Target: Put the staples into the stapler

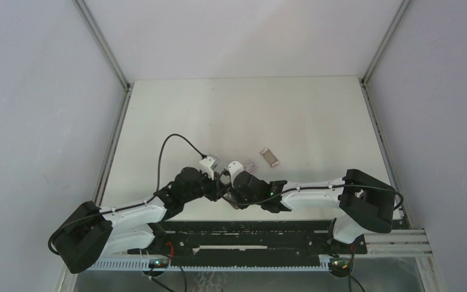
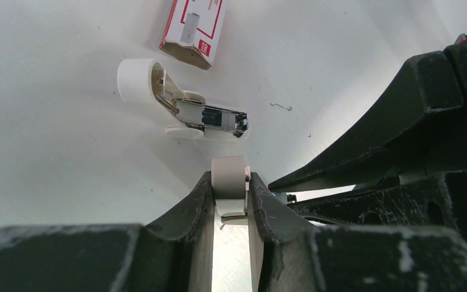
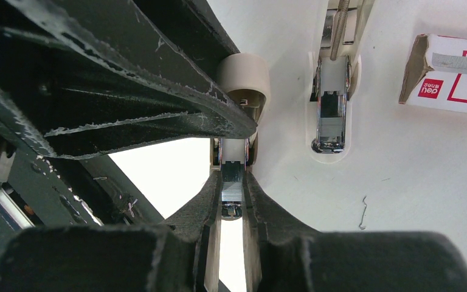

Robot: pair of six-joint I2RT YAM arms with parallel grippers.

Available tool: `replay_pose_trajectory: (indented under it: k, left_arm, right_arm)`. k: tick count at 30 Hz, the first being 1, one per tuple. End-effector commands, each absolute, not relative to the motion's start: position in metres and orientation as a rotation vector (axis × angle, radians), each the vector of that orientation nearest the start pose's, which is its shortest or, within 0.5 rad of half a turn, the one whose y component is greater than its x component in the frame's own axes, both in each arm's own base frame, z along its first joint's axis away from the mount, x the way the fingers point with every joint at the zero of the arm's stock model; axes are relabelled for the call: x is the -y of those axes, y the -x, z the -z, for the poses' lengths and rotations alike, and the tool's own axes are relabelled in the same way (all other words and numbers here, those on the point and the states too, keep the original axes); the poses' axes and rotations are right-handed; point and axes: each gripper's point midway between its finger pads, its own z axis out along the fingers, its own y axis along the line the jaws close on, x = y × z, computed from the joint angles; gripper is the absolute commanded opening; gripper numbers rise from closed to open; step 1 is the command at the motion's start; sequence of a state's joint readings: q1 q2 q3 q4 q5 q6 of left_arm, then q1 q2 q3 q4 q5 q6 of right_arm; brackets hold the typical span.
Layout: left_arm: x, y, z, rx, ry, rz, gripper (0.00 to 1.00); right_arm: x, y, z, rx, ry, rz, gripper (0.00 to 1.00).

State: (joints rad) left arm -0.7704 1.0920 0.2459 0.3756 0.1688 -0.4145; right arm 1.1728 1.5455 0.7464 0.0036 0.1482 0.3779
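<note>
Left tool (image 2: 230, 182) and right tool (image 3: 231, 182) both clamp the stapler (image 2: 228, 172). Just beside it, an open white metal-lined piece (image 2: 185, 112) lies on the surface (image 2: 67, 140); the staples (image 2: 193, 27) box is cropped.

White table (image 1: 249, 109), pale grey walls (image 1: 36, 91)

Soft, even light fills the overhead view; the white desk (image 1: 243, 109) carries only faint shadows. In both wrist views the desk nearly washes out, and the dark tool fingers (image 2: 179, 234) nearest the lens blur.
</note>
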Motion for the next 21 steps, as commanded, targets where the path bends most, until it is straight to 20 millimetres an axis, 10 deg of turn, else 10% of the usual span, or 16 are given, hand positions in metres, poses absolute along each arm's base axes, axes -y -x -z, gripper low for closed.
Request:
replay_pose_trajectory:
  k: [1,21]
  left_arm:
    - [0.255,-0.192,-0.079,-2.020,-0.516,0.920,0.00]
    - [0.254,-0.191,-0.079,-2.013,-0.521,0.916,0.00]
  right_arm:
    - [-0.356,-0.163,-0.059,-2.215,0.842,-0.617,0.13]
    - [-0.348,-0.163,-0.048,-2.242,0.839,-0.604,0.12]
